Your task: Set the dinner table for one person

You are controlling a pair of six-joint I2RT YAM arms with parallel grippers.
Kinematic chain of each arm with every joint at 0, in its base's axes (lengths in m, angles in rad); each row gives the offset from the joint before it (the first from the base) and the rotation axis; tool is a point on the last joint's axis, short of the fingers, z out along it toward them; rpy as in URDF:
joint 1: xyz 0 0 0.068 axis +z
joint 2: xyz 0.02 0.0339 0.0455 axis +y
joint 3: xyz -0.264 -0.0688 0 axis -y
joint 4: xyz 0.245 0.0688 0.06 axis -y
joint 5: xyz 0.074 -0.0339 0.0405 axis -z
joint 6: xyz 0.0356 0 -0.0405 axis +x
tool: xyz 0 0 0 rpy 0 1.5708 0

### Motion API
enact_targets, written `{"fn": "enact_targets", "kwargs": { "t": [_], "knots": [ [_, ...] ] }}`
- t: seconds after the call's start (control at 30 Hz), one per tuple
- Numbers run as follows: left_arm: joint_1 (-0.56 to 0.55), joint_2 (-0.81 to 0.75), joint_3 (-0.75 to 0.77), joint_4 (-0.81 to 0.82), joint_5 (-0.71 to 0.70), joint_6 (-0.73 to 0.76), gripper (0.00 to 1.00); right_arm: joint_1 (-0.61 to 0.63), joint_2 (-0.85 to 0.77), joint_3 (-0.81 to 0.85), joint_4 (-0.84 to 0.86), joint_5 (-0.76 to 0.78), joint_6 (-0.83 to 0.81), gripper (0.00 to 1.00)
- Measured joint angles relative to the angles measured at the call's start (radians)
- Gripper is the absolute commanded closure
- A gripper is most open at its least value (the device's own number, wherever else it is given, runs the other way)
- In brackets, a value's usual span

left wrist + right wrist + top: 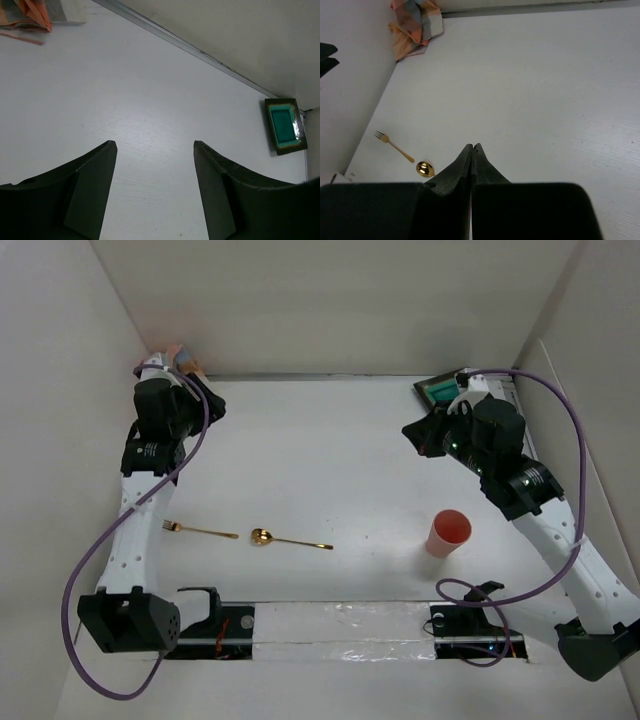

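Nearby on dinner table (pixel 340 460), gold fork (pixel 200 531) beside spoon (pixel 285 540), pink cup (pixel 447 533) apart.

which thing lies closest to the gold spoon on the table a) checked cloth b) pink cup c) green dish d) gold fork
d, the gold fork lies just to the left of the gold spoon, while the pink cup stands well off to its right.

Lighting is bright and diffuse; the white desk (pixel 350 450) is evenly lit, with faint, soft-edged shadows beside the arms (pixel 150 490). In both wrist views the near jaws render dark and slightly blurred; the desk beyond is sharp.
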Motion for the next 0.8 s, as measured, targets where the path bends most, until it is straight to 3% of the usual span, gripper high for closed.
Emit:
{"fn": "enact_targets", "kwargs": {
  "t": [0.2,0.43,0.53,0.6,0.63,0.8],
  "knots": [
    [0.026,0.103,0.049,0.019,-0.024,-0.025,0.43,-0.01,0.0,0.009,-0.006,-0.001,-0.004,1.0],
    [0.031,0.227,0.125,0.044,-0.203,-0.08,0.49,-0.016,0.014,0.009,-0.007,-0.011,-0.019,1.0],
    [0.031,0.288,0.152,0.055,-0.28,-0.08,0.68,-0.017,0.041,0.009,-0.008,-0.02,-0.027,1.0],
    [0.03,0.347,0.184,0.054,-0.345,-0.066,0.86,-0.017,0.055,0.009,-0.012,-0.023,-0.031,1.0],
    [0.032,0.382,0.206,0.056,-0.373,-0.059,1.0,-0.017,0.06,0.009,-0.014,-0.024,-0.034,1.0],
    [0.066,0.566,0.307,0.049,-0.434,-0.032,1.0,-0.017,0.065,0.009,-0.014,-0.025,-0.039,0.9]
  ]
}}
